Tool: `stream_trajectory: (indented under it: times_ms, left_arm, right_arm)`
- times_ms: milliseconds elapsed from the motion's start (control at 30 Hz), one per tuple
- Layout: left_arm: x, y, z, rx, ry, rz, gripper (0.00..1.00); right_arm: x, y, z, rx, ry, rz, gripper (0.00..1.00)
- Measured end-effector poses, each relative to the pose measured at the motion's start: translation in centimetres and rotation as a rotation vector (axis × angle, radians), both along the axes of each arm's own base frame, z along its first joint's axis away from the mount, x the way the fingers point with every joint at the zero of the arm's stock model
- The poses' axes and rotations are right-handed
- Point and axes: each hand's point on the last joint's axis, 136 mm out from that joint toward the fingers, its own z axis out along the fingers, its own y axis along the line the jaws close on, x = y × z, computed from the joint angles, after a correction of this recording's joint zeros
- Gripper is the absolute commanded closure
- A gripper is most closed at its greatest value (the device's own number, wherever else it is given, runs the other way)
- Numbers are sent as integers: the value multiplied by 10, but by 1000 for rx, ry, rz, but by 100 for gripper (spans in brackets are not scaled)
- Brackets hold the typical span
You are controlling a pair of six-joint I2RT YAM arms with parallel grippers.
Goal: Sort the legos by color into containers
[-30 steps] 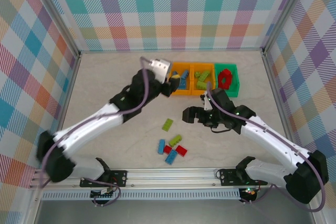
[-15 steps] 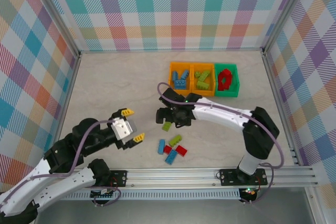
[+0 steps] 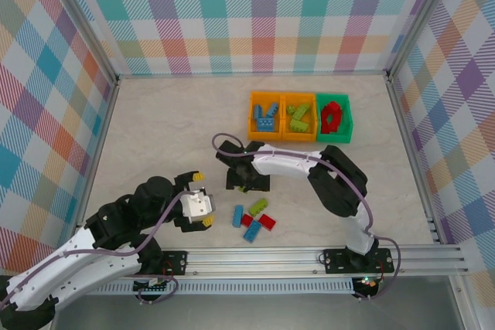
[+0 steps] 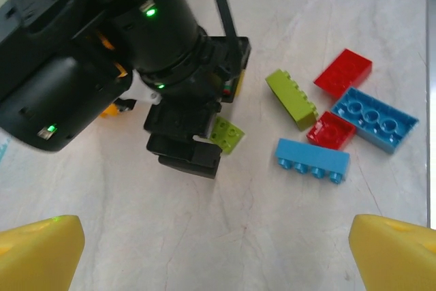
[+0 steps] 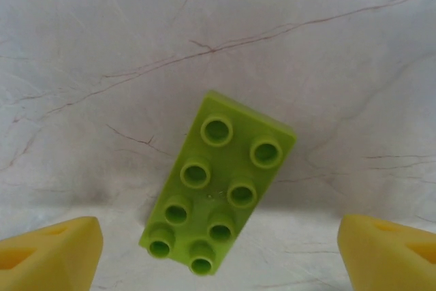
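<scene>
Legos (image 3: pixel 253 220) in blue, lime green and red lie partly sorted on a pale marbled table (image 3: pixel 155 129). Seen from above, 3 bins stand touching in a row at the far side: blue bricks (image 3: pixel 267 117) in the left orange bin (image 3: pixel 251 117), lime bricks (image 3: pixel 298 116) in the middle orange bin (image 3: pixel 298 95), red bricks (image 3: pixel 332 116) in the green bin (image 3: pixel 349 117). 5 loose pieces cluster near the front edge, 1 lime, 2 blue and 2 red. The right gripper (image 3: pixel 246 182) points down at the table just beyond that cluster. The left gripper (image 3: pixel 203 199) hangs to its left, fingers spread wide with nothing between them. From the left wrist camera, the yellow fingertips (image 4: pixel 37 253) sit at opposite lower corners, and the black right gripper (image 4: pixel 184 151) stands over a small lime brick (image 4: pixel 227 133). To its right lie a long lime brick (image 4: pixel 291 98), a red brick (image 4: pixel 343 73), a blue brick (image 4: pixel 375 118), a smaller red piece (image 4: pixel 329 131) and a light blue 4-stud bar (image 4: pixel 313 158). From the right wrist camera, that lime brick (image 5: pixel 218 182), 8 studs up, lies flat between the right gripper's parted yellow fingertips (image 5: pixel 48 253), neither tip touching it.
</scene>
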Motion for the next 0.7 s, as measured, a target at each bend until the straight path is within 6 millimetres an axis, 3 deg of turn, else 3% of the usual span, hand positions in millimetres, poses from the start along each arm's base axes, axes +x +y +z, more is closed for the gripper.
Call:
stream_trajectory:
  times_ms: [100, 433, 700]
  left_arm:
    - [-2, 0, -10, 31, 1, -24, 0]
    - [-5, -1, -18, 64, 10, -59, 0]
    - [-9, -3, -23, 65, 28, -79, 0]
  right_arm:
    - [-2, -3, -7, -31, 5, -1, 31]
    - [-4, -16, -8, -28, -27, -25, 61]
    - [-9, -41, 8, -6, -87, -9, 65]
